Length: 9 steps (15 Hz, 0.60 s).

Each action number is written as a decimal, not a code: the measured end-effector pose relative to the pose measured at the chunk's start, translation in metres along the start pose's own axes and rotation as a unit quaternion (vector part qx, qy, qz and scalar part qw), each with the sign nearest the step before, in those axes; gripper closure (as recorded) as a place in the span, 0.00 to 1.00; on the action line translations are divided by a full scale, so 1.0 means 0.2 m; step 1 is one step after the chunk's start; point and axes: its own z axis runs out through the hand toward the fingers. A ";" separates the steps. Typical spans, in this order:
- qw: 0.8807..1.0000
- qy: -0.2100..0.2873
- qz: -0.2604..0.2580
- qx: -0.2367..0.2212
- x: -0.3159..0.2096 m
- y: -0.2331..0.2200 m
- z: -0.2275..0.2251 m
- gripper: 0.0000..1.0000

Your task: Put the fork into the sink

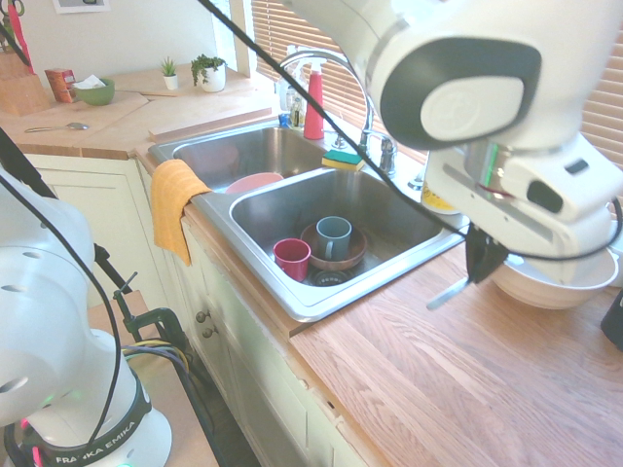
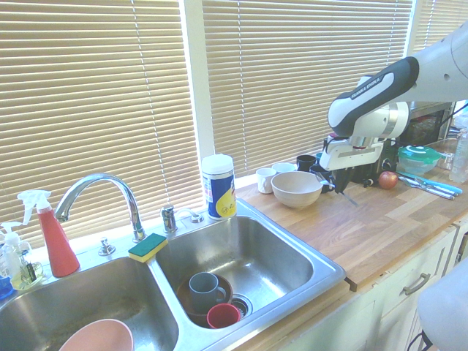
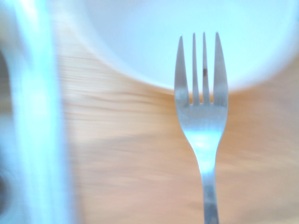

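Note:
The silver fork hangs in the air above the wooden counter, with my gripper shut on its handle. It hovers right beside a pale bowl, a short way right of the sink. The wrist view shows the fork with its tines pointing at the bowl and the sink rim blurred off to one side. From the other side, the gripper hangs just right of the bowl, and the sink lies to its lower left.
In the near basin sit a red cup and a grey mug in a brown bowl. The faucet, a sponge and a wipes canister line the sink's back. Mugs stand behind the bowl. An orange cloth drapes over the sink's front rim.

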 end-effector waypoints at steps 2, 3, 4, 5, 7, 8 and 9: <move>1.000 -0.007 -0.022 -0.006 -0.21 -0.30 0.09 1.00; 0.999 -0.010 -0.031 -0.007 -0.33 -0.45 0.16 1.00; 0.999 -0.012 -0.039 -0.008 -0.45 -0.59 0.23 1.00; 0.999 -0.012 -0.043 -0.011 -0.55 -0.70 0.31 1.00; 0.999 -0.014 -0.035 -0.015 -0.70 -0.86 0.49 1.00; 0.999 -0.015 -0.029 -0.019 -0.73 -0.90 0.60 1.00; 0.999 -0.019 -0.024 -0.024 -0.75 -0.94 0.71 1.00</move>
